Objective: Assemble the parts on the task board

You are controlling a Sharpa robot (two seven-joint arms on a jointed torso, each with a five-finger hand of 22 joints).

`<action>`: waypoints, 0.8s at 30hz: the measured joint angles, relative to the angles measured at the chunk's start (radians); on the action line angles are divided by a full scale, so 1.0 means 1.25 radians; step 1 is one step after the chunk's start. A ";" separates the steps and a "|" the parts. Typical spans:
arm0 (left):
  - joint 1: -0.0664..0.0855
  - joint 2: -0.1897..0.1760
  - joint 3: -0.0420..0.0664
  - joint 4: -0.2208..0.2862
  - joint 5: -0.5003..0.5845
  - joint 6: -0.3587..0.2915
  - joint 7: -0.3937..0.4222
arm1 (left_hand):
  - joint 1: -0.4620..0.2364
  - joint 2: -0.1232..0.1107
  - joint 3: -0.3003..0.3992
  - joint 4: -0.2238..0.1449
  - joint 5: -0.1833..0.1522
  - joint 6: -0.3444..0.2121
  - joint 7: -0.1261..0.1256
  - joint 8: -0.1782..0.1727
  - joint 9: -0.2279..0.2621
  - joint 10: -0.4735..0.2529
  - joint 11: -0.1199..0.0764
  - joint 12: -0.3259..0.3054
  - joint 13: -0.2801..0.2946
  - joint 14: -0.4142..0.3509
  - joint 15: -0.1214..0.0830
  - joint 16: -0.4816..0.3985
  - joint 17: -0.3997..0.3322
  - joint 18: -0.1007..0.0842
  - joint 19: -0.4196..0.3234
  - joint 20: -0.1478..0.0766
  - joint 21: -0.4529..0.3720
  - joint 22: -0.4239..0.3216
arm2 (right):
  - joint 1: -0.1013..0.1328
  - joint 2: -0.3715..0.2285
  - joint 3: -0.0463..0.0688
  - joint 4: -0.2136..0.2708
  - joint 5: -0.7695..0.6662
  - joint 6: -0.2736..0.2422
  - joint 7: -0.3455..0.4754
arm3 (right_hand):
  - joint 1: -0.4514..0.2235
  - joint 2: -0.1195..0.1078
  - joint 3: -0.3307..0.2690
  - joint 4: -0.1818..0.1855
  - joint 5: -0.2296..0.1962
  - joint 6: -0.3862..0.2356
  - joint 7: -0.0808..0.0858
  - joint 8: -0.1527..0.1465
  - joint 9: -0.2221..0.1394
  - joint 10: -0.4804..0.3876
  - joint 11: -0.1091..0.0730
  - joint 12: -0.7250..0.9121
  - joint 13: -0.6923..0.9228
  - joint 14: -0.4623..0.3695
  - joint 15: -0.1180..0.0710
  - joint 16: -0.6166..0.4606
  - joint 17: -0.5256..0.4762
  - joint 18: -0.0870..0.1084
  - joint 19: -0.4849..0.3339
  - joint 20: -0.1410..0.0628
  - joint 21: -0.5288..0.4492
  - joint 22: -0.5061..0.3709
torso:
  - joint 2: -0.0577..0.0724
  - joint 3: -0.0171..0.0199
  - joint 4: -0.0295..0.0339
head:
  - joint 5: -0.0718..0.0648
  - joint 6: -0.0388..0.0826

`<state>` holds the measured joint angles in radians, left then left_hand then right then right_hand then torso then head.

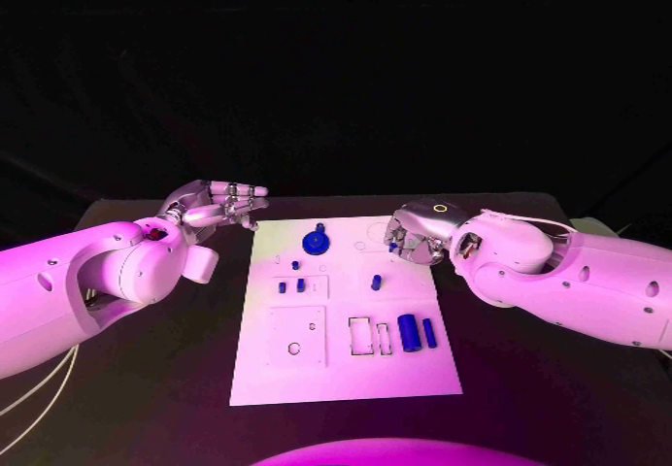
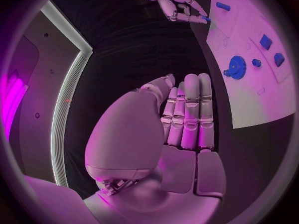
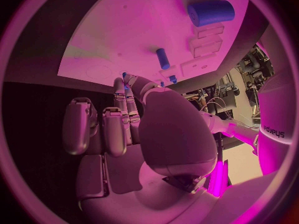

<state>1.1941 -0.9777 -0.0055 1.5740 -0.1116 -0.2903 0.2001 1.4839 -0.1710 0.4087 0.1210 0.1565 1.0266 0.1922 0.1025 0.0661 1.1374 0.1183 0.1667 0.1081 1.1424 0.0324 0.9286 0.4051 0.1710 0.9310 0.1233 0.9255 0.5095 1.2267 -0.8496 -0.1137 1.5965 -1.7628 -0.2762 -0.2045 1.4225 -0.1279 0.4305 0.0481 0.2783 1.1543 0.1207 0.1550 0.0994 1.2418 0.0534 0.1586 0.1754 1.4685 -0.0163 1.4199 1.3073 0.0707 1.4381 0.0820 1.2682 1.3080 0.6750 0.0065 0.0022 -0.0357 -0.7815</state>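
Right hand (image 1: 418, 233) poised at task board's (image 1: 343, 374) far right corner, small blue part (image 2: 206, 19) pinched in fingertips | left hand (image 1: 218, 206) off far-left edge, open, empty | both about equally near the blue gear (image 1: 317, 240), which lies toward the board's far edge.

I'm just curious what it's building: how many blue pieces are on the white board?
7: a gear at the far end, three small pegs nearer, one peg mid-board, two cylinders near right. The right hand may hide another.
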 measured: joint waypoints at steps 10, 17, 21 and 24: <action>0.000 0.009 0.000 -0.001 -0.001 0.001 -0.003 | 0.000 0.000 0.000 0.000 0.000 0.000 0.000 0.000 0.000 -0.003 -0.003 0.000 0.000 -0.003 0.003 -0.004 -0.001 0.000 0.000 0.000 -0.003 -0.001 | -0.004 0.008 0.001 0.115 0.001 -0.025 -0.001 | -0.004 -0.004 0.000 0.000 0.000 0.000 0.000 0.000 0.001 0.000 0.000 0.000 -0.001 0.000 0.000 0.000 0.000 -0.001 0.000 0.000 0.006 0.000 | 0.000 -0.0001 -0.0002 | 0.028 0.000; 0.000 0.019 0.000 -0.001 -0.001 0.001 -0.003 | 0.000 0.000 0.000 0.000 0.000 0.000 0.000 0.000 0.000 -0.003 -0.003 0.000 0.000 -0.003 0.003 -0.004 -0.001 0.000 0.000 0.000 -0.003 -0.001 | -0.033 0.067 -0.005 0.134 0.003 -0.028 0.001 | -0.004 -0.004 0.000 0.000 0.000 0.000 0.000 -0.001 0.001 0.000 0.000 0.000 -0.001 0.000 0.000 0.000 0.000 -0.001 0.000 0.000 0.006 0.000 | 0.000 -0.0008 0.0012 | 0.060 -0.008; 0.000 0.022 0.000 0.000 -0.002 0.001 -0.004 | 0.000 0.000 -0.002 -0.002 0.000 0.000 0.000 0.000 0.000 -0.006 0.000 0.000 0.000 -0.003 0.003 -0.004 -0.001 0.000 0.000 0.000 -0.003 -0.001 | -0.056 0.096 -0.008 0.125 0.006 -0.027 0.004 | -0.004 -0.004 0.000 0.000 0.002 -0.001 0.000 -0.001 0.001 0.000 0.000 0.000 -0.001 0.000 0.000 0.000 0.000 -0.001 0.000 0.000 0.005 0.000 | 0.001 -0.0011 0.0015 | 0.077 -0.014; 0.000 0.025 0.000 0.001 -0.002 0.001 -0.004 | 0.000 0.000 -0.002 -0.002 0.000 0.000 0.000 0.000 0.000 -0.006 0.000 0.000 0.000 -0.003 0.003 -0.004 -0.001 0.000 0.000 0.000 -0.003 -0.001 | -0.072 0.115 -0.010 0.115 0.009 -0.026 0.007 | -0.004 -0.004 0.000 0.000 0.004 -0.002 -0.001 -0.001 0.001 0.000 0.000 0.000 -0.001 0.000 0.000 0.000 0.001 -0.001 0.000 0.000 0.005 0.000 | 0.001 -0.0013 0.0010 | 0.088 -0.019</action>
<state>1.1941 -0.9465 -0.0059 1.5746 -0.1136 -0.2892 0.1954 1.4839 -0.1710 0.4058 0.1181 0.1565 1.0266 0.1921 0.1025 0.0662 1.1303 0.1182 0.1666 0.1080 1.1389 0.0358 0.9234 0.4043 0.1709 0.9310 0.1233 0.9214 0.5085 1.1367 -0.7057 -0.1267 1.7402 -1.7514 -0.3089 -0.1961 1.4174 -0.1334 0.4304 0.0482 0.2828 1.1521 0.1194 0.1538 0.1004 1.2418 0.0536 0.1585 0.1746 1.4685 -0.0162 1.4198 1.3081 0.0689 1.4381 0.0821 1.2751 1.3077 0.6769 0.0049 0.0035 0.0743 -0.8050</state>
